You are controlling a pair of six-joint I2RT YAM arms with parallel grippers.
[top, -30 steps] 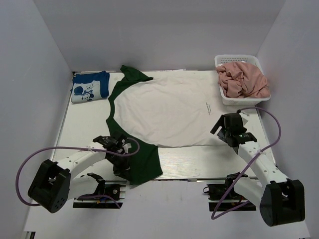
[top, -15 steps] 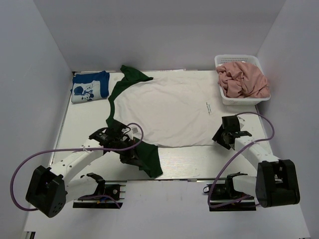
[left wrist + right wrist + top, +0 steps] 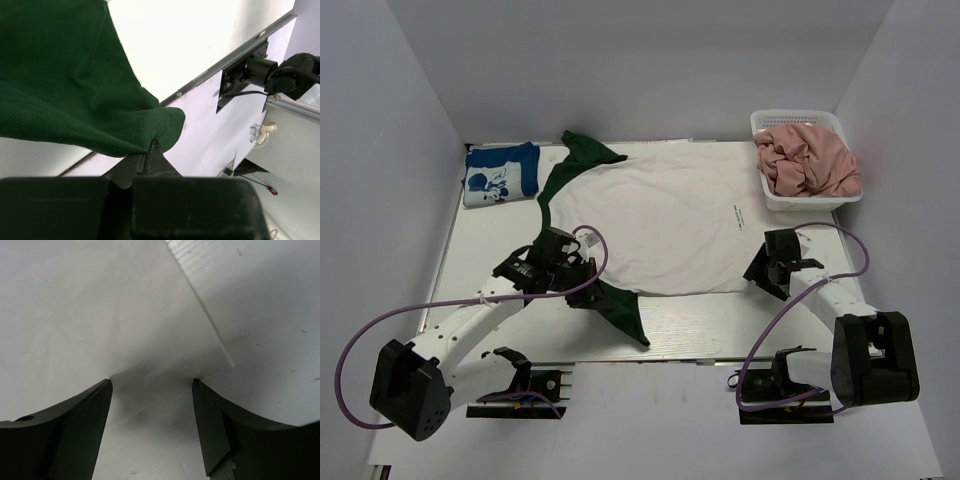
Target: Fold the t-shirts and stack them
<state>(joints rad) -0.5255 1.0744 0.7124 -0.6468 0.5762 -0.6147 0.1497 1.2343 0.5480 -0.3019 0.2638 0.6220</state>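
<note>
A white t-shirt [image 3: 670, 225] with dark green sleeves and collar lies spread over the middle of the table [image 3: 485, 255], its collar toward the left and its hem toward the right. One green sleeve points to the far edge, and the other green sleeve [image 3: 620, 310] is at the near side. The left gripper [image 3: 588, 291] is at that near sleeve. In the left wrist view its jaws are pressed tight together on a fold of the green cloth [image 3: 65, 80], which drapes up and away from the pinch – so the sleeve is held and partly raised off the table, with its loose tip trailing toward the near edge. The right gripper [image 3: 757, 272] sits low at the near right corner of the shirt's hem. In the right wrist view its two dark fingers [image 3: 82, 425] stand wide apart, one on each side of the white cloth, which puckers into a small ridge between them. The jaws are not closed on it, and whether the tips press the fabric down cannot be told. At the far left corner of the table a blue t-shirt [image 3: 500, 172] with a white cartoon print lies folded, just beside the far sleeve. At the far right a white mesh basket [image 3: 795, 117] holds a crumpled pink t-shirt [image 3: 810, 160] – well apart from both grippers.
</note>
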